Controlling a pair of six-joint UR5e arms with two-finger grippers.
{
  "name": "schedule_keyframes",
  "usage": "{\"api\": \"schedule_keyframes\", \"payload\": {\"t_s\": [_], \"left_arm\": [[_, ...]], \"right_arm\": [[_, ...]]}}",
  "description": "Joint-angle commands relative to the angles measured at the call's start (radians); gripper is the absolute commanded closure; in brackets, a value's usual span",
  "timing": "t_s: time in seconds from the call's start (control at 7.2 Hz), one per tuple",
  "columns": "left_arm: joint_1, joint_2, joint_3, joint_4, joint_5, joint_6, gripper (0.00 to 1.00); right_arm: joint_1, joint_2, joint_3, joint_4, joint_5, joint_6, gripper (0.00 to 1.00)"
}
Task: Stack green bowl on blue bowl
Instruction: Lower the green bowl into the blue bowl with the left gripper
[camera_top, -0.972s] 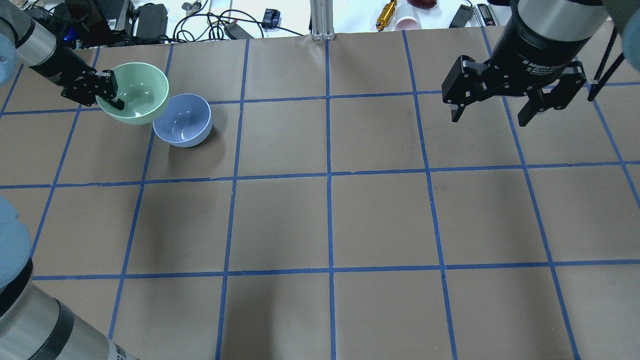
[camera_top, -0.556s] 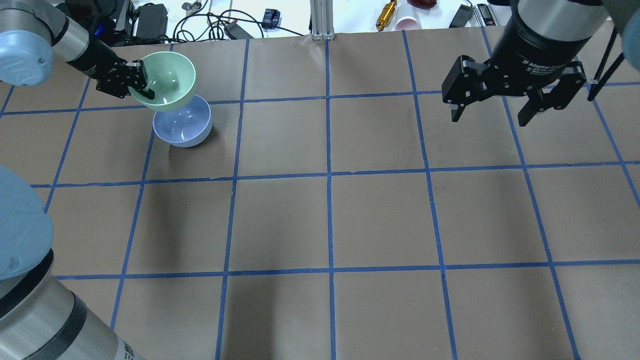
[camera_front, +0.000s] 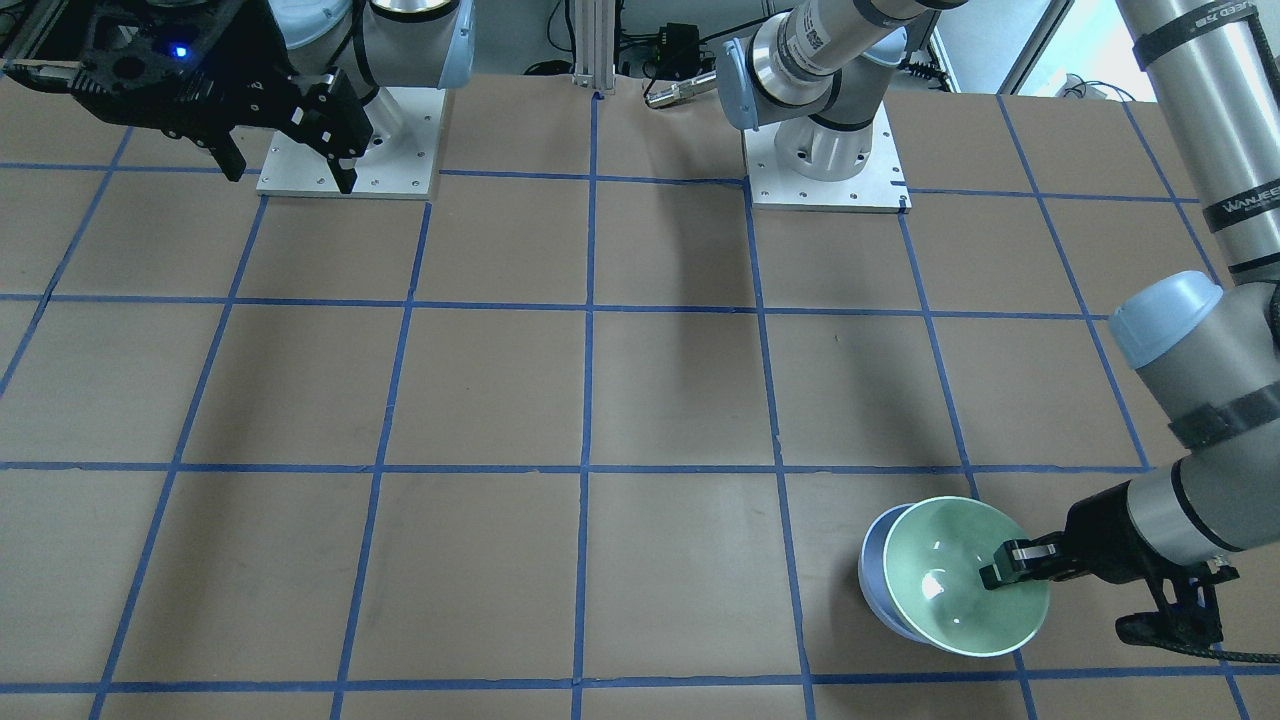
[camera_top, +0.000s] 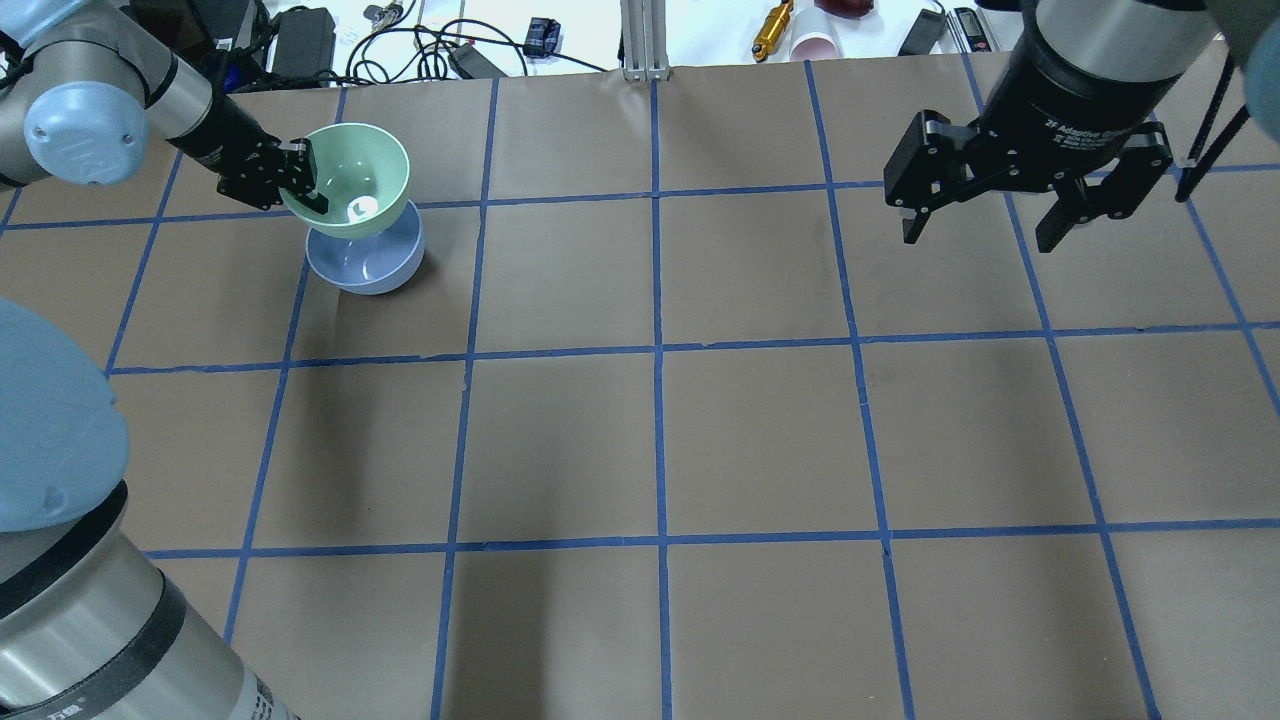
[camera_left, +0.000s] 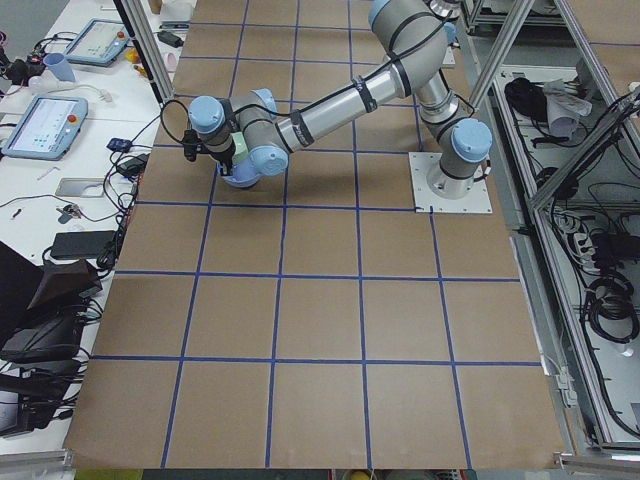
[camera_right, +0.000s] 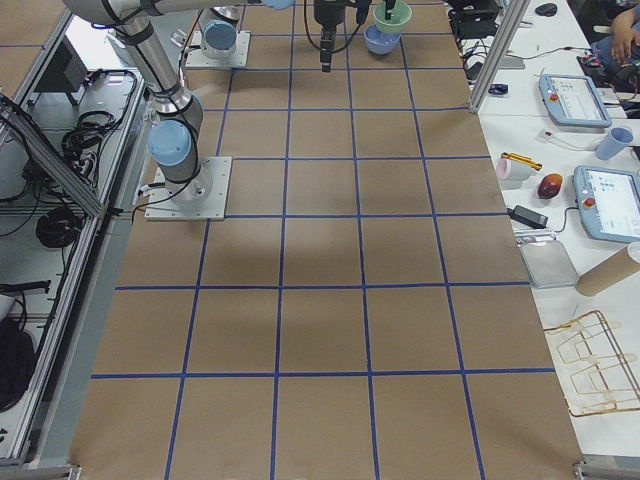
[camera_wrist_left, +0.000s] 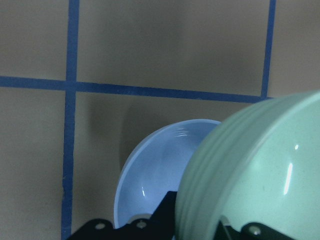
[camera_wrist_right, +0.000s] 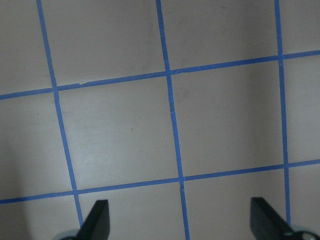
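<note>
Progress looks well past halfway. The round, glossy, pale mint-green bowl (camera_top: 358, 172) is held clear of the brown paper-covered table with its blue tape grid (camera_top: 760, 430). It hangs over the round, glossy, pale periwinkle-blue bowl (camera_top: 372, 264), which sits upright on the table in the upper left of the overhead view. There the green bowl covers the far part of the blue bowl. In the front-facing view, lower right, only a blue crescent shows past the green bowl's left edge. The left wrist view has the green bowl tilted, its outer wall above the blue bowl's open mouth. I judge it not yet seated, though I cannot tell whether the two touch. What remains is to centre it, lower it in and let go.

The left gripper (camera_top: 312, 198) pinches the green bowl's rim, one finger inside and one outside. The grip is on the rim's left side in the overhead view, so the bowl extends rightward from it. The right gripper (camera_top: 978, 238) hangs in the upper right of that view, fingers spread wide and empty, well apart from both bowls.
</note>
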Motion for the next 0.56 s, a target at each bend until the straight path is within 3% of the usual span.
{"api": "schedule_keyframes", "payload": {"t_s": [0.0, 0.42], "left_arm": [[0.000, -0.002, -0.007, 0.000, 0.019, 0.005, 1.00], [0.001, 0.004, -0.036, 0.002, 0.038, 0.014, 1.00]], "right_arm": [[0.000, 0.000, 0.000, 0.000, 0.000, 0.000, 0.00], [0.000, 0.000, 0.000, 0.000, 0.000, 0.000, 0.00]]}}
